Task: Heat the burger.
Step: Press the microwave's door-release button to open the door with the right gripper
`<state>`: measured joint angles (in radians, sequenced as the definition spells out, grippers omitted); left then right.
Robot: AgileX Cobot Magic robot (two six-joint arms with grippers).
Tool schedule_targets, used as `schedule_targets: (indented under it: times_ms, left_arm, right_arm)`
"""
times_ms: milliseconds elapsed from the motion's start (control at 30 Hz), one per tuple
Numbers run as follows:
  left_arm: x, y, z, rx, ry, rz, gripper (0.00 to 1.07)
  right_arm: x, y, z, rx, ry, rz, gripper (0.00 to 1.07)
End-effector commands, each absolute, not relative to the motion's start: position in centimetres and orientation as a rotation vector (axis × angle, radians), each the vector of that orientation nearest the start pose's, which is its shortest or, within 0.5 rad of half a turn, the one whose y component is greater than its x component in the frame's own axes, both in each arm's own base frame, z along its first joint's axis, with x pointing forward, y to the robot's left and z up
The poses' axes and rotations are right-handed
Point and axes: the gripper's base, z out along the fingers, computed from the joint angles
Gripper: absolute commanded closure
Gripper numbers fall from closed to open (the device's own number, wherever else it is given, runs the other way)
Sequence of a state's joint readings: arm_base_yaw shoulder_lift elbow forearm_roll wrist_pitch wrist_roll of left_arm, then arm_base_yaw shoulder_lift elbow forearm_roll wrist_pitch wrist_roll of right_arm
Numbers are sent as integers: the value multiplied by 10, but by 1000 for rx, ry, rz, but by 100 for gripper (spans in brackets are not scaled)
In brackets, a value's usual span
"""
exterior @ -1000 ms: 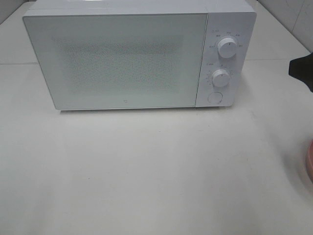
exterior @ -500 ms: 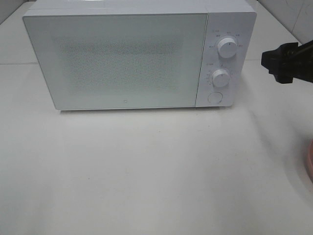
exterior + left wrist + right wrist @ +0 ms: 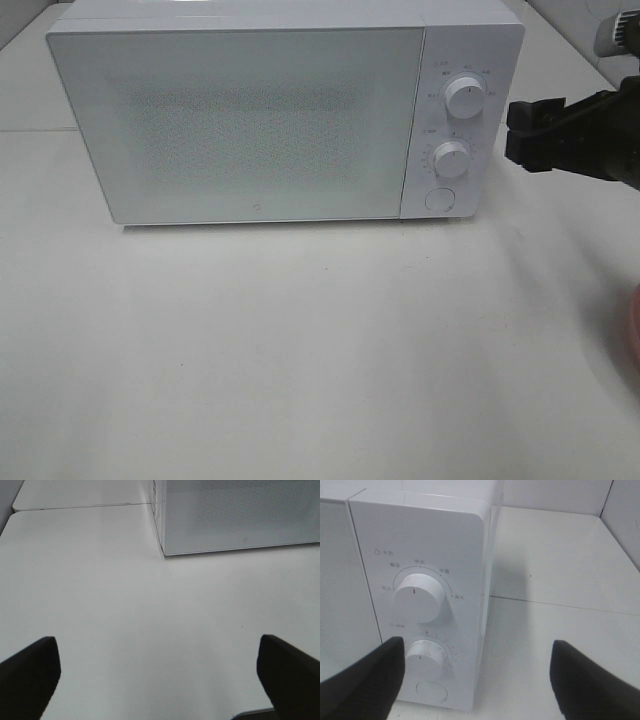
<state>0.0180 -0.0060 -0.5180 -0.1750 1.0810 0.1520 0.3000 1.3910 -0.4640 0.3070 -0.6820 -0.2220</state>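
Note:
The burger is out of view. A white microwave point(image 3: 250, 120) stands at the back of the table with its door closed. My right gripper point(image 3: 514, 136) hangs open just right of the control panel, level with the two knobs and not touching them. In the right wrist view its dark fingers point(image 3: 365, 680) spread wide before the upper knob point(image 3: 417, 602), lower knob point(image 3: 426, 655) and round button point(image 3: 431, 692). My left gripper point(image 3: 160, 675) is open and empty over bare table, in front of the microwave's corner point(image 3: 240, 515).
A pink rim point(image 3: 635, 335) shows at the right edge of the table. The white tabletop point(image 3: 300, 340) stretches in front of the microwave. A wall runs behind on the right point(image 3: 625, 515).
My right gripper has come in from the right edge, moving left toward the microwave's control panel. The left gripper and the microwave have not moved.

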Motion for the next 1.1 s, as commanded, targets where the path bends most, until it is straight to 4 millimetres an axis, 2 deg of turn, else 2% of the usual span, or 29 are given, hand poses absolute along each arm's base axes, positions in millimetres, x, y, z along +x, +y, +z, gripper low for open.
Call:
schedule_targets:
  times_ms: [33,300,333,600,867,1100]
  left_arm:
    - [-12,-14,283,140,1989,-101,6]
    - [-12,-14,283,140,1989,-101,6]
    - [-12,-14,283,140,1989,-101,6]
    - [-12,-14,283,140,1989,-101,6]
    - [-12,-14,283,140,1989,-101,6]
    - [-12,-14,283,140,1989,-101,6]
  right_arm:
    - [253,71,214,-67,1700,-3,31]
    - [250,90,202,1,1675,-34,31]
    - [248,98,197,-3,1680,-32,31]
    - [240,122,174,-17,1707,-51,31]
    - [238,130,157,1,1745,-31,31]
    - [238,130,154,64,1753,22,32]
